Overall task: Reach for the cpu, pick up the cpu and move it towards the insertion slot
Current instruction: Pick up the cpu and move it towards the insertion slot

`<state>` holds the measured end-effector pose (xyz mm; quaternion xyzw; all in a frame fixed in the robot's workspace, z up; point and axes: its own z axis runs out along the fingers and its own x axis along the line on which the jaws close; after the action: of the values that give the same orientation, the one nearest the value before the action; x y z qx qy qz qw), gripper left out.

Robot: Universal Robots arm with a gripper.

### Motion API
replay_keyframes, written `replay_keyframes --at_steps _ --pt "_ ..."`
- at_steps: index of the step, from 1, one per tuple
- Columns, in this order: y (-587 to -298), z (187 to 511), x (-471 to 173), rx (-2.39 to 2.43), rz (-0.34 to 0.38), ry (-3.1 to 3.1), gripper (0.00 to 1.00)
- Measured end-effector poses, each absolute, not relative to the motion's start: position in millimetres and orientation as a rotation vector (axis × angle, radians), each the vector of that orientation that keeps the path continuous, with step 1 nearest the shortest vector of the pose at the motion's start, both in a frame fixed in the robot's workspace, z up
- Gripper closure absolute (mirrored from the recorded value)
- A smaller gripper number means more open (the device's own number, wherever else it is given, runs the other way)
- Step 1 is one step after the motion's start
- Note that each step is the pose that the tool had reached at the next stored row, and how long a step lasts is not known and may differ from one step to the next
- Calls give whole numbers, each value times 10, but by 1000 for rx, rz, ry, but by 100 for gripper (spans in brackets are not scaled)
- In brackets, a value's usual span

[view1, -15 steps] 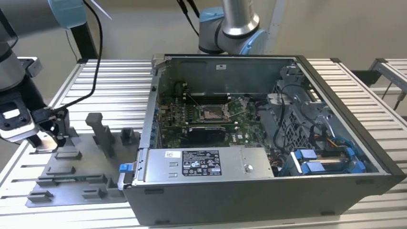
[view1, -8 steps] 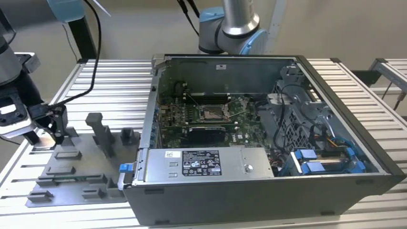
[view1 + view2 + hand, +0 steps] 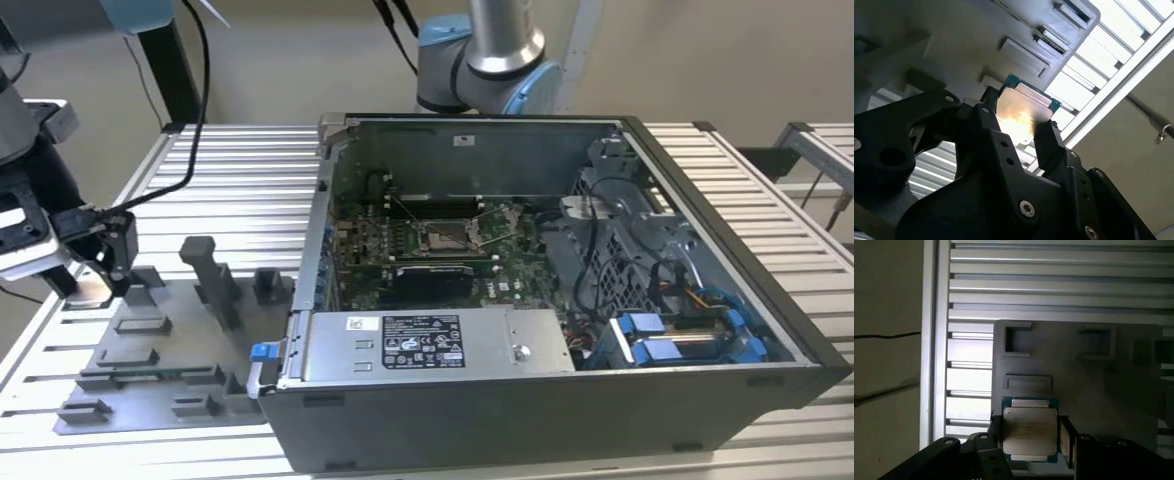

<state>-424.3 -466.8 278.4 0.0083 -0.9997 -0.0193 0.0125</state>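
Observation:
The cpu (image 3: 1029, 432) is a thin square chip with a silvery top and a green rim. It sits between my gripper's (image 3: 1030, 440) two black fingers (image 3: 995, 432), which press on its opposite sides. In the second wrist view the cpu (image 3: 1021, 117) glows under a light, clamped by the gripper (image 3: 1016, 120). In the exterior view the gripper (image 3: 88, 282) hangs low over the far corner of the grey fixture plate (image 3: 147, 385) at the exterior view's left. The insertion slot (image 3: 443, 238) is a silver-framed square socket on the green motherboard inside the open computer case, well to the exterior view's right.
The open computer case (image 3: 561, 390) stands with tall walls around the motherboard, a power supply box (image 3: 427, 345) in front and blue-tabbed drive bays (image 3: 674, 335) to one side. Grey upright blocks (image 3: 214, 280) rise from the fixture plate between gripper and case. Slatted metal table (image 3: 227, 170) lies underneath.

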Motion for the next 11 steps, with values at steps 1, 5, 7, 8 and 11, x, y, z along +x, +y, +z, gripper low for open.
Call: replay_keyframes --at_steps 1,5,7,8,11 --pt "-4668 2800 -4244 26 -60 -3116 100" --pt "-4668 2865 -4243 26 -60 -3116 100" --pt "-4668 2891 -4243 26 -60 -3116 100" --pt "-4668 2903 -4243 26 -60 -3116 100" --pt "-4668 2939 -4243 26 -60 -3116 100"
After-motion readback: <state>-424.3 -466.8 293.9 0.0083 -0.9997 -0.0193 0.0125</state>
